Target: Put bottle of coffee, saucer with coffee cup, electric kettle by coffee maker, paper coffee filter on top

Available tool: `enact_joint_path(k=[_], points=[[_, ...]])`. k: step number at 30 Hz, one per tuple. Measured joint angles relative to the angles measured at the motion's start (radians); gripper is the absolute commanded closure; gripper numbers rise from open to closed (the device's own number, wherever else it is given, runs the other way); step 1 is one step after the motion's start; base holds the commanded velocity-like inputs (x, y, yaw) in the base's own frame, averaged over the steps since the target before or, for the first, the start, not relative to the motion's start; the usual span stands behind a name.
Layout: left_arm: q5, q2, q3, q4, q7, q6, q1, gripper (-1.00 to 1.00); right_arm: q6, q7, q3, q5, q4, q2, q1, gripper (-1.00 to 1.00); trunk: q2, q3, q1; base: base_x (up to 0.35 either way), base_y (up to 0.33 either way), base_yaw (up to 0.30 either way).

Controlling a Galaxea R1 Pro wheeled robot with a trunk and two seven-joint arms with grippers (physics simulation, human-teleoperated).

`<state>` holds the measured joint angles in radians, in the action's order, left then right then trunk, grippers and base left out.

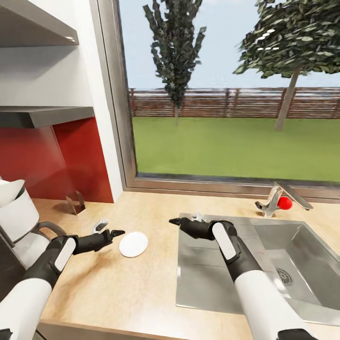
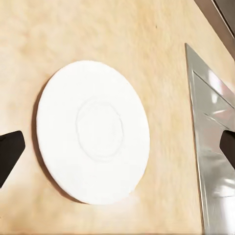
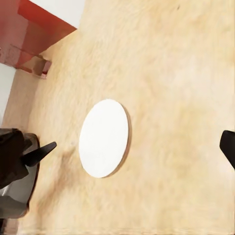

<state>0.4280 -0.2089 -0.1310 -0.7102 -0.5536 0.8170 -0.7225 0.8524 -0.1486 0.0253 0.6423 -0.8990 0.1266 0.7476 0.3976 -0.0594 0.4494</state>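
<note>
The saucer (image 1: 133, 244) lies flat and bare on the kitchen countertop (image 1: 141, 293), lower left of centre in the head view, between both arms. The left gripper (image 1: 109, 227), just beside it, has fingers spread, apparently having let go; the right gripper (image 1: 186, 220), over the sink (image 1: 302, 245), I cannot tell.

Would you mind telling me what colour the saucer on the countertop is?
Plain white, with no pattern; the saucer shows best in the left wrist view.

The long light-wood worktop (image 1: 141, 283) runs below the window, with a steel sink (image 1: 283, 264) set into it toward the right. A flat white saucer (image 1: 133, 244) lies directly on the bare wood just beside the sink's edge. The coffee maker (image 1: 14, 222) stands at the far left, and a small dark holder (image 1: 75, 203) sits by the red backsplash.
</note>
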Motion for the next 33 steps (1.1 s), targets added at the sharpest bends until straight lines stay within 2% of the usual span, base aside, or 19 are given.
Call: enact_joint_path(k=[3,4,5,7,18,33], points=[[0.002,0.000,0.000,0.000,0.000,0.000,0.002,-1.00,-0.002,-0.084,0.028,-0.001,0.053,0.007,0.000,-1.00,0.000,0.000,0.000,0.000,0.000,-0.005],[0.003,0.000,0.000,0.000,0.000,0.000,0.002,-1.00,-0.003,-0.127,0.052,-0.002,0.070,0.008,0.000,-1.00,0.000,0.000,0.000,0.000,0.000,0.000],[0.003,0.000,0.000,0.000,0.000,0.000,0.002,-1.00,-0.004,-0.220,0.122,-0.002,0.095,0.009,0.000,-1.00,0.000,0.000,0.000,0.000,0.000,0.000],[0.003,0.001,0.000,0.000,0.000,0.000,0.004,-1.00,-0.005,-0.250,0.146,-0.004,0.102,0.008,0.000,-1.00,0.000,0.000,0.000,0.003,0.000,0.000],[0.003,0.002,0.001,0.000,0.000,0.000,0.004,-1.00,-0.006,-0.263,0.156,-0.002,0.104,0.002,0.000,-1.00,0.000,0.000,0.000,0.155,0.127,-0.053],[0.004,0.016,0.002,-0.002,-0.005,0.000,0.047,-1.00,-0.006,-0.261,0.159,-0.006,0.112,0.005,0.000,-1.00,0.000,0.000,0.000,0.008,0.007,-0.045]])
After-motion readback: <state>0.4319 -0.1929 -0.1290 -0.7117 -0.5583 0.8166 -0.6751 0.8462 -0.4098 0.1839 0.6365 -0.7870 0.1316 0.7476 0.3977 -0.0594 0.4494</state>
